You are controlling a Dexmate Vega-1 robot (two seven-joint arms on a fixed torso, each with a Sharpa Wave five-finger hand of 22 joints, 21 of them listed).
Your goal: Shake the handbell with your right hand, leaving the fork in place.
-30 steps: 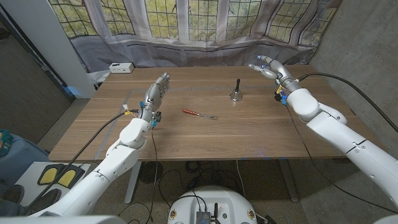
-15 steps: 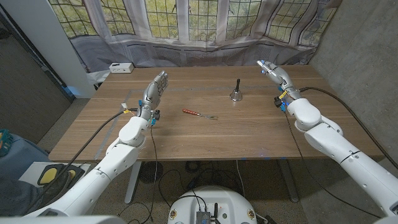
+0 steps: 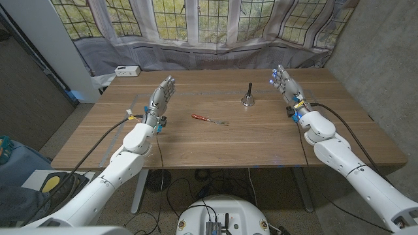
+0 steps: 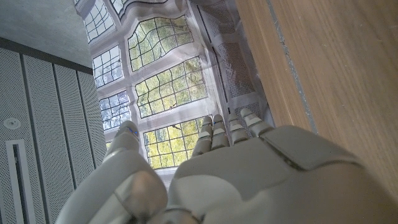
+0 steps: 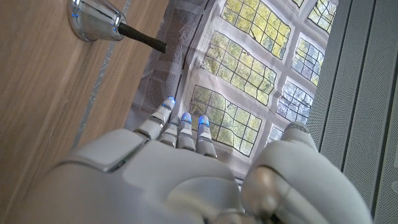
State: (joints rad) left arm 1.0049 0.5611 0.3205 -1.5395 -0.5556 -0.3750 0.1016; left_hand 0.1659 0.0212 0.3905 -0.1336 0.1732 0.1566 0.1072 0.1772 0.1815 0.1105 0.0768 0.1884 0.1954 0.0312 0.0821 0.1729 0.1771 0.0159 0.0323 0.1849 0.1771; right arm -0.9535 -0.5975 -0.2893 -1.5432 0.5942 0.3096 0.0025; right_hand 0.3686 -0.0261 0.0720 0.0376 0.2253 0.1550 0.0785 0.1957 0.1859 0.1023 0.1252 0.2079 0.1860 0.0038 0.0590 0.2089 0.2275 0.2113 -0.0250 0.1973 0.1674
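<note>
A small silver handbell (image 3: pixel 247 96) with a dark upright handle stands on the wooden table (image 3: pixel 222 140), a little right of centre. Its shiny base and handle (image 5: pixel 106 22) also appear in the right wrist view. A fork with a red handle (image 3: pixel 209 119) lies left of the bell near the table's middle. My right hand (image 3: pixel 285 83) is held up to the right of the bell, fingers straight and apart, holding nothing. My left hand (image 3: pixel 162 96) stands at the left side of the table, fingers extended, holding nothing, well left of the fork.
A white box (image 3: pixel 127 70) sits at the table's far left corner. Behind the table hangs a curtain printed with leaded windows (image 3: pixel 215 26). A concrete wall (image 3: pixel 379 52) rises on the right.
My right hand has turned so its fingers point up. The left hand, bell and fork have stayed put.
</note>
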